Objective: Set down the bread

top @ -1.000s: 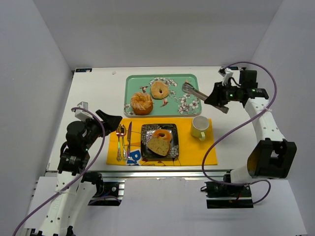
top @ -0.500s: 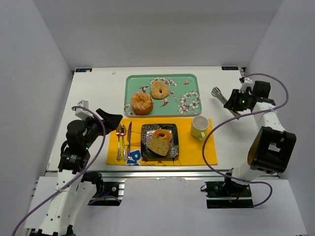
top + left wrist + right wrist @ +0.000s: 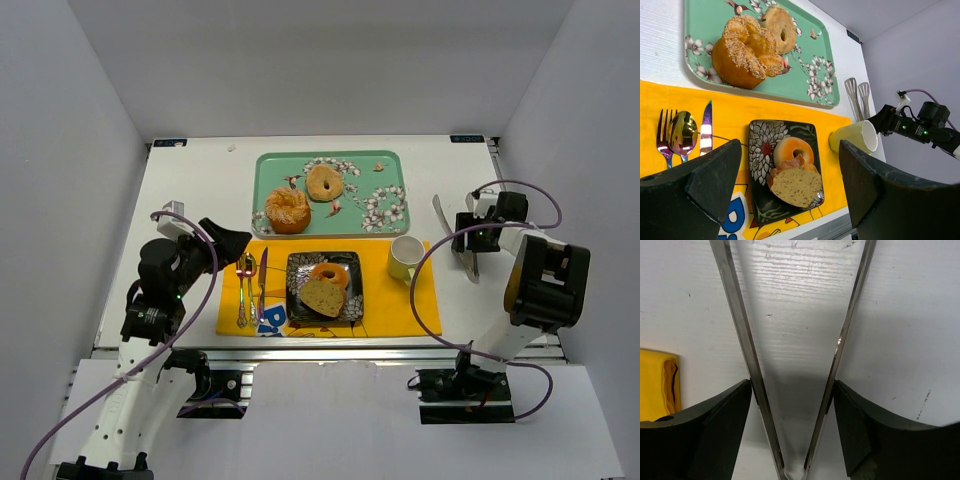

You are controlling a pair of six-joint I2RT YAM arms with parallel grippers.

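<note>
1. White tabletop boxed in by plain grey walls, with a yellow placemat (image 3: 400,305) near the front edge and a black flowered plate (image 3: 355,305) on it.
2. Both pieces of bread sit on that plate. The glossy little ring (image 3: 328,272) is on the far side and the tan slice (image 3: 320,297) leans against it on the near side, touching. The pair lines up far-to-near, so I'd call the placing pretty much done.
3. The right gripper (image 3: 464,238) is well apart from the bread, which lies off to its left, past the cup (image 3: 404,258). The left gripper (image 3: 228,243) is the nearer one, with the bread ahead of it and to its right, just beyond the cutlery (image 3: 250,285).
4. What matters now, imo, is the tongs (image 3: 740,325). They look to be lying on the table right between the right gripper's fingers (image 3: 705,435), hinge end back toward the wrist and arms fanning out away from it. Their long axis runs in line with the gripper.
5. The right jaws stand wide, each finger up against the outside of a tong arm. I honestly can't tell whether it grips them or only brackets them.
6. The left gripper is spread wide with nothing in it.
7. The right arm is folded in, wrist low over the table. My guess is a straight lift comes next, and a sideways pull could drag the tongs.
</note>
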